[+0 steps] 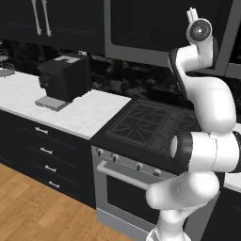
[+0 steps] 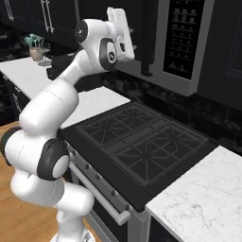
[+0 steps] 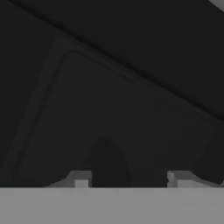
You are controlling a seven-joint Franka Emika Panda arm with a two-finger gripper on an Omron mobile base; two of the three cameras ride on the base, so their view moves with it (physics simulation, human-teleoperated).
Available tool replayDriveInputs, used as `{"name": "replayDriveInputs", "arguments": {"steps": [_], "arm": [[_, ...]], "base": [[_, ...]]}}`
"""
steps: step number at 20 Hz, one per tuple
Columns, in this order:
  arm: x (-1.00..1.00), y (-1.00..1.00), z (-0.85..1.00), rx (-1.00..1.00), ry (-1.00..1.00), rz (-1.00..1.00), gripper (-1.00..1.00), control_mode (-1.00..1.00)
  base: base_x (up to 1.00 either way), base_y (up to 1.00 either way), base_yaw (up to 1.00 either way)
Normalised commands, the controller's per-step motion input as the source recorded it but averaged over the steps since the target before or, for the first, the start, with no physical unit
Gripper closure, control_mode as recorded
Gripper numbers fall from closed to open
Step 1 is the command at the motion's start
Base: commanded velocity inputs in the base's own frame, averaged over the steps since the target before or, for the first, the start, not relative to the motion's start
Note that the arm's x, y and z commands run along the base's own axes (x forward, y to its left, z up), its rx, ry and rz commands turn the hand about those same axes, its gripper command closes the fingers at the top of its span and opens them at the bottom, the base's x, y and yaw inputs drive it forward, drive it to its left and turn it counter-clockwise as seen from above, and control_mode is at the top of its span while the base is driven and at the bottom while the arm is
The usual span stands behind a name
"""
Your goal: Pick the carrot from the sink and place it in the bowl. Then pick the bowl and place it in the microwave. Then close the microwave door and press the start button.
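Tool (image 3: 130, 180): in the hand view both tips stand apart at 6 o'clock with nothing between them, so I read it as parted and empty. It faces a dark panel with a rounded inset, which I take for the microwave door (image 3: 109, 109), very close. I can't tell if there is contact.

Left to right in the left base view:
- Coffee machine (image 1: 63, 77) at 9 o'clock, on the white worktop (image 1: 89, 113).
- Stove (image 1: 150, 122) at centre.
- Microwave (image 1: 155, 28) at 12 to 1 o'clock, above the stove, with my arm reaching up to it.

Handling, my guess: the door is rigid, hinged and swings light. The glass is slick and the one fragile part. I'd push on the grey frame near the free edge rather than pinch it. The start button needs one tip, short and square-on.

View differences:
- The left base view gives the coffee machine and the door's broad front.
- The right base view gives the control strip (image 2: 182, 38) at 1 o'clock and a marble worktop at 5 o'clock.
- The hand view alone gives the tip spacing.

I can't tell from any of the three whether the door is fully latched.
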Motion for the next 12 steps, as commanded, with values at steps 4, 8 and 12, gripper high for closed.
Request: {"name": "replayDriveInputs", "arguments": {"steps": [4,8,12], "arm": [[-1.0,0.18,0.01,-0.06,0.0,0.16,-1.0,-1.0],[-1.0,0.2,-0.04,-0.16,0.01,0.14,-1.0,-1.0],[-1.0,0.26,-0.19,-0.29,0.0,0.09,1.0,-1.0]], "base": [[0.0,0.0,0.0],[0.0,0.0,0.0],[0.0,0.0,0.0]]}}
